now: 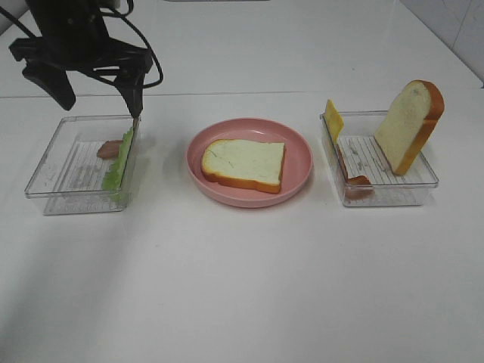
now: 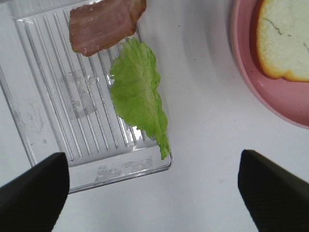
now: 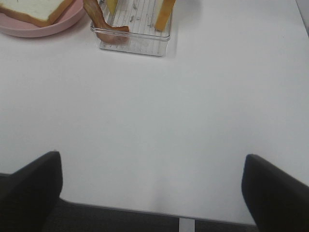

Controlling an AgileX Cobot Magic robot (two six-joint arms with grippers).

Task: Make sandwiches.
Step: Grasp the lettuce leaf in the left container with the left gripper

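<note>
Over the plate-side edge of the left tray, left gripper hangs with 2 black fingers spread wide, gripping nothing. Right gripper is likewise wide, 2 black fingers empty, above bare white table near its front edge and well apart from the right tray.

Sandwich parts are unassembled and spread over 3 holders:
- 1 ruffled green lettuce leaf lies in the left tray along the wall nearest the plate.
- 1 reddish-brown left bacon strip lies flat on the ribbed floor, touching the leaf's far end.
- 1 flat bread slice, white with orange-brown crust, lies on the round pink plate between the trays, its top bare.
- 1 upright bread slice leans in the right tray.
- 1 yellow cheese square stands against that tray's plate-side wall.
- 1 right bacon strip droops along the same wall.

Totals: 2 bread slices, 2 bacon strips, 1 leaf, 1 cheese, 2 clear rectangular plastic trays, 1 plate.
</note>
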